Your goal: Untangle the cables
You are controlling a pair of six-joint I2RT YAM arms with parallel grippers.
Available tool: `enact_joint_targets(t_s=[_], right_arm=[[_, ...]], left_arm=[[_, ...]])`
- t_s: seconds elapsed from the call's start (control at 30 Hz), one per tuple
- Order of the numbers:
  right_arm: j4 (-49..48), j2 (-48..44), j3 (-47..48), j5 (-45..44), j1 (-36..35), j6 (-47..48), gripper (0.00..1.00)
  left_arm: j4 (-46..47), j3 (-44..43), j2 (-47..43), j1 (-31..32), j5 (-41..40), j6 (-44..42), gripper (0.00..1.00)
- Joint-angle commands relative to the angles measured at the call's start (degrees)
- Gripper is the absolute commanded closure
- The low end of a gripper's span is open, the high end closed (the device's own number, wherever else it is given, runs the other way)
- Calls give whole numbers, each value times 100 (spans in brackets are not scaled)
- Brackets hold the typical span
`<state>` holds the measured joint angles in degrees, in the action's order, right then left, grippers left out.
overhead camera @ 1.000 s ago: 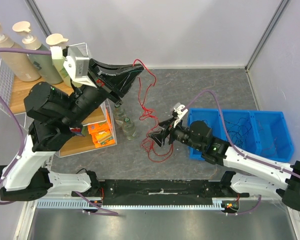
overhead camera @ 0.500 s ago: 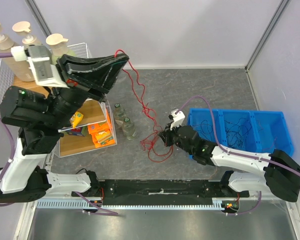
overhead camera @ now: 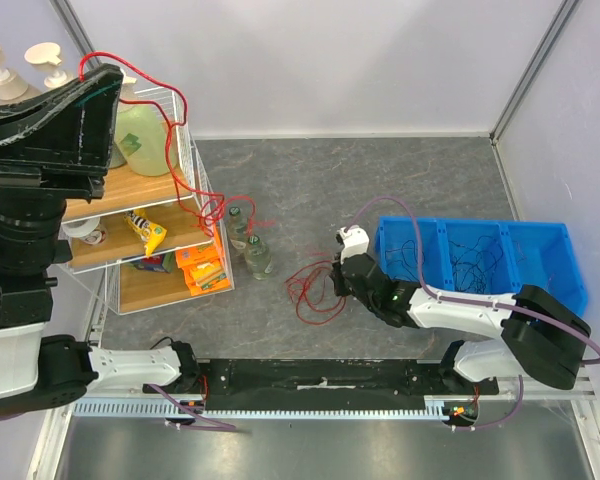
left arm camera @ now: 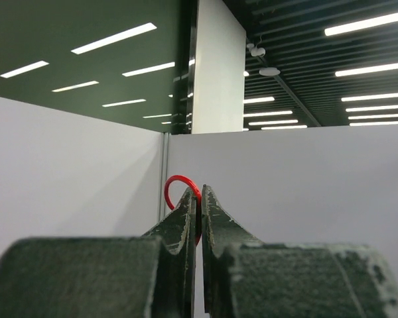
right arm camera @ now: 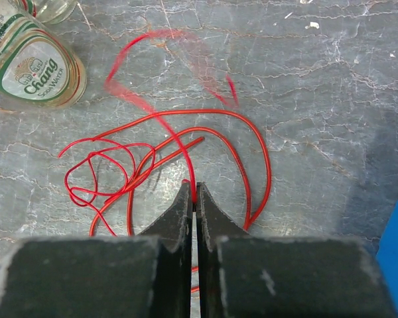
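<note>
A red cable (overhead camera: 185,178) hangs slack from my left gripper (overhead camera: 112,76), raised high at the far left above the shelf, down past the shelf's front to the table. The left jaws are shut on a small red loop (left arm camera: 178,183) of that cable, with the left gripper (left arm camera: 199,193) pointing at the booth wall. On the table lies a loose red tangle (overhead camera: 310,290). My right gripper (overhead camera: 334,284) is low beside it, shut on a red strand (right arm camera: 186,159) at the fingertips of the right gripper (right arm camera: 194,190). More red loops (right arm camera: 109,169) lie flat to its left. Thin black cables (overhead camera: 470,248) lie in the blue bin.
A blue divided bin (overhead camera: 480,222) stands at the right. A wire shelf rack (overhead camera: 180,130) with soap bottles and snack packs fills the left. Two glass bottles (overhead camera: 250,240) stand by the rack, one bottle (right arm camera: 33,63) close to the red loops.
The left arm swung up and leftward, carrying the slack red cable over the shelf. The right gripper shut on a red strand and sank towards the table.
</note>
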<state>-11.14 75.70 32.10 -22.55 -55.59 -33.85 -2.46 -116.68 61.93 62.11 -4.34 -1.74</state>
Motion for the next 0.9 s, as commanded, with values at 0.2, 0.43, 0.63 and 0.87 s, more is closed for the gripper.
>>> enact_joint_targets(t_s=[0.2,0.43,0.63,0.87], right_arm=[[1822,-450,1254,-40,13,387,40],[2949,-1689,1790,311,13,791,13],[3065,-2472,2415,1260,13,1169,2],[2249,-2886,2749,2631,13,1496,3]], left_arm=[[-26,242,161,3,-190,-230,98],[167,927,12,3,-339,-178,98],[141,1823,-304,3,-647,356,98],[-123,2475,-445,3,-1130,1297,98]])
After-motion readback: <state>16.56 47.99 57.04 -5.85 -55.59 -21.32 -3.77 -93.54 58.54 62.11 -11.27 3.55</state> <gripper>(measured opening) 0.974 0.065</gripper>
